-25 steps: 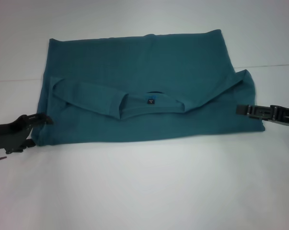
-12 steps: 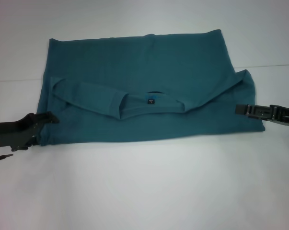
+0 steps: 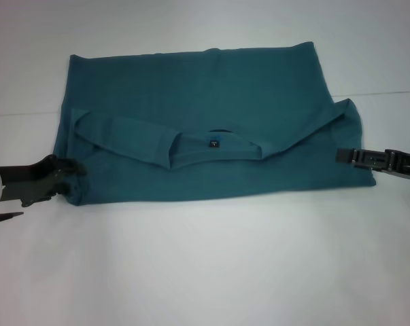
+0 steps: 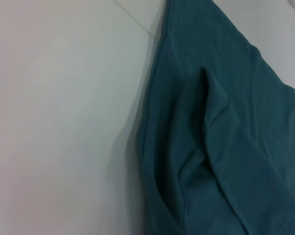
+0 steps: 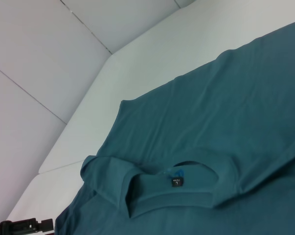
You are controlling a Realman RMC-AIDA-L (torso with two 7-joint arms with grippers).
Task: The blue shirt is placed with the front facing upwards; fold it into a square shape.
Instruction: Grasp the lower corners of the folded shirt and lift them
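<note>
Blue shirt [image 3: 205, 129] lies half-folded; I read "L" on its dark collar label [image 3: 215, 143]. Left gripper [image 3: 69, 173] is at the left edge and right gripper [image 3: 342, 155] hovers above the right edge; I cannot tell the left's grip.

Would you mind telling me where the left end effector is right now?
In the head view, the left end effector sits at the blue shirt's near-left corner, on the white table.

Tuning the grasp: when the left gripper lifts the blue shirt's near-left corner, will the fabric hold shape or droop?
Likely droops: the blue shirt lies flat and thin, with soft creases near its folded sleeve. Stacked layers may slide apart, so the left gripper might lift only the top one. Probably light.
</note>
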